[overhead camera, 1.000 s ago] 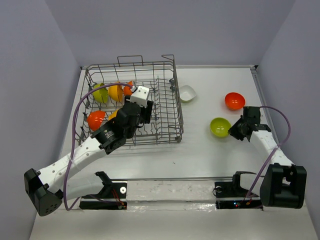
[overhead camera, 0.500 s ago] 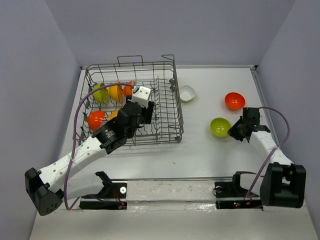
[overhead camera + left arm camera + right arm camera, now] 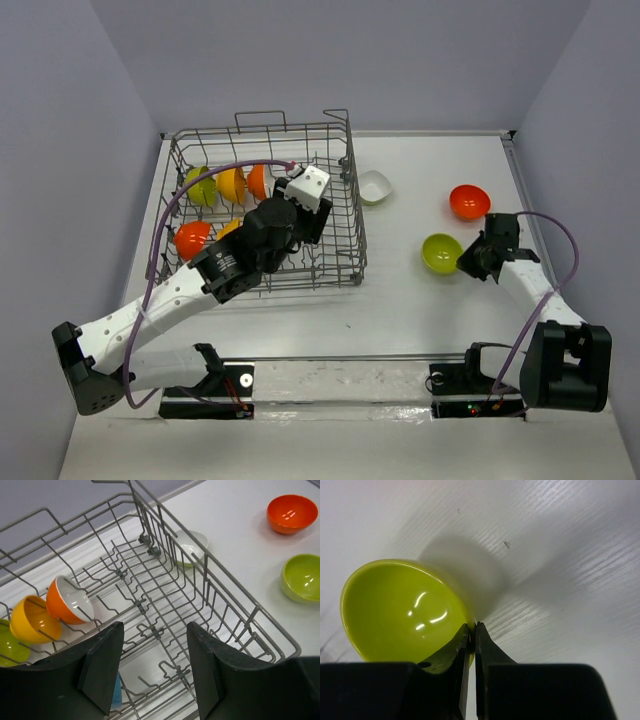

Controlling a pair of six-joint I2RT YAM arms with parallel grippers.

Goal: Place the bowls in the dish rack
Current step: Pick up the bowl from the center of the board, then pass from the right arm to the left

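The grey wire dish rack (image 3: 335, 215) stands at the back left. A lime green bowl (image 3: 200, 186), an orange-yellow bowl (image 3: 231, 184) and a red-orange bowl (image 3: 258, 181) stand on edge in it, with another red-orange bowl (image 3: 192, 240) nearer. My left gripper (image 3: 285, 222) hangs open and empty over the rack's middle (image 3: 155, 680), above bare tines. A blue sliver (image 3: 116, 697) shows by its left finger. My right gripper (image 3: 470, 258) is shut on the rim of a lime green bowl (image 3: 400, 610) on the table, its jaws (image 3: 471, 630) pinching the wall.
A white bowl (image 3: 374, 186) lies just right of the rack's far corner. A red-orange bowl (image 3: 469, 202) lies on the table behind the held green one. The rack's tall right wall (image 3: 225, 585) stands between my left gripper and these bowls.
My left gripper has moved right and back from the row of bowls, leaving the red-orange bowl standing uncovered in the rack. The right gripper has barely moved.
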